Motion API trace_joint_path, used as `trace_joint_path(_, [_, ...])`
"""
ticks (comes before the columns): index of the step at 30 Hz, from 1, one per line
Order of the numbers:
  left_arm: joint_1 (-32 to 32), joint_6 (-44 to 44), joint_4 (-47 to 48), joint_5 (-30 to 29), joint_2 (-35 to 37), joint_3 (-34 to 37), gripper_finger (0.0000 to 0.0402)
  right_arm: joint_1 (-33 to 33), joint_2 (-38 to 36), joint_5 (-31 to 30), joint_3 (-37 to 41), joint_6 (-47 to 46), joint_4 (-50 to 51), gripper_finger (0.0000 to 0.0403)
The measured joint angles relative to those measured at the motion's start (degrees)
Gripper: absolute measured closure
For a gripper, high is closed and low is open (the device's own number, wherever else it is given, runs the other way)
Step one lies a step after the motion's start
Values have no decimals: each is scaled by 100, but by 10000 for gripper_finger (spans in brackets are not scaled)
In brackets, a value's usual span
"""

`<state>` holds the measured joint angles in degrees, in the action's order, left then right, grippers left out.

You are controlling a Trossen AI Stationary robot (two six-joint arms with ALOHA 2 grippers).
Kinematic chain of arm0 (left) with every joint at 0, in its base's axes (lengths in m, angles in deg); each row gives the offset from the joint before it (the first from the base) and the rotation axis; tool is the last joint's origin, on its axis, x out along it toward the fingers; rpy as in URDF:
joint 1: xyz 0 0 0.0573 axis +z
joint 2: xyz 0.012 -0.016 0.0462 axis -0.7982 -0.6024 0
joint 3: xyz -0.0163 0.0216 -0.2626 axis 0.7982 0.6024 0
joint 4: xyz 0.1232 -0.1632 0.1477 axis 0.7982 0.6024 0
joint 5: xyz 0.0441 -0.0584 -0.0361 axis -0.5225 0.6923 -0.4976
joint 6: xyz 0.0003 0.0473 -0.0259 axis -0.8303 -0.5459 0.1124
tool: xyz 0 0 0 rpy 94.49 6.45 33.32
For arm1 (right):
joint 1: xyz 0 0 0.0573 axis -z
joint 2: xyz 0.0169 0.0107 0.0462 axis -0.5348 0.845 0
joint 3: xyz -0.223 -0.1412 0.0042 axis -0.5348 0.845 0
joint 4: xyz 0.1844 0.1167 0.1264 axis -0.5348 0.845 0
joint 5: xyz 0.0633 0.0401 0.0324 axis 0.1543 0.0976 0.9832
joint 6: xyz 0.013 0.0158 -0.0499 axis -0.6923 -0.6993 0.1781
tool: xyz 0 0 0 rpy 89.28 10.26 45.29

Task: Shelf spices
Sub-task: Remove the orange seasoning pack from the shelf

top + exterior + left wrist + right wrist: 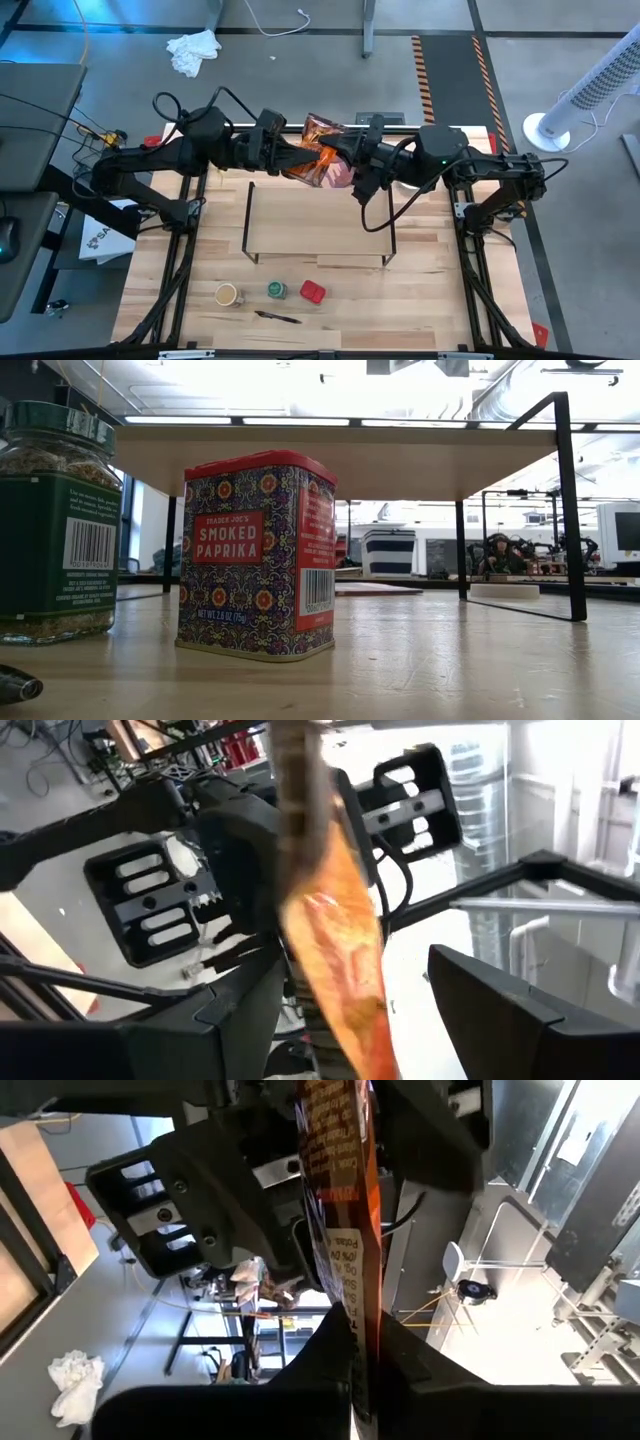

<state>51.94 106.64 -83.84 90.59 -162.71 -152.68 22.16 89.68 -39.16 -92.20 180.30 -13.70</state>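
Observation:
A flat brown-orange packet [325, 155] hangs in the air over the far edge of the shelf [320, 225], between my two arms. My right gripper [348, 168] is shut on it. My left gripper [300, 160] is open, its fingers [240, 1010] on either side of the packet [340, 960] without touching it. Near the table's front edge stand a tan-topped jar [228, 294], a green-lidded jar [276, 290] and a red tin [312, 291], each on its base. The low view shows the tin [255, 550] and the green jar [55, 520] close up. My right gripper pinches the packet between its two fingers [300, 1380], which come level from the table's right. The right wrist view shows the packet edge-on, running up from the fingers [352, 1295]. It is lifted clear of the shelf and the table.
The shelf's light wood top board [340, 455] on thin black legs fills the table's middle. A dark pen-like thing [277, 317] lies in front of the jars. A white roll [505, 591] lies beyond the shelf. Bare tabletop lies left and right of the shelf.

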Motion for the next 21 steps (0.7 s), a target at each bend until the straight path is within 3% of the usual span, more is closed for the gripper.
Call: trace_joint_path(21, [-66,70,-260,-35,0,2,158,0,1,16,-2,9,189,402])
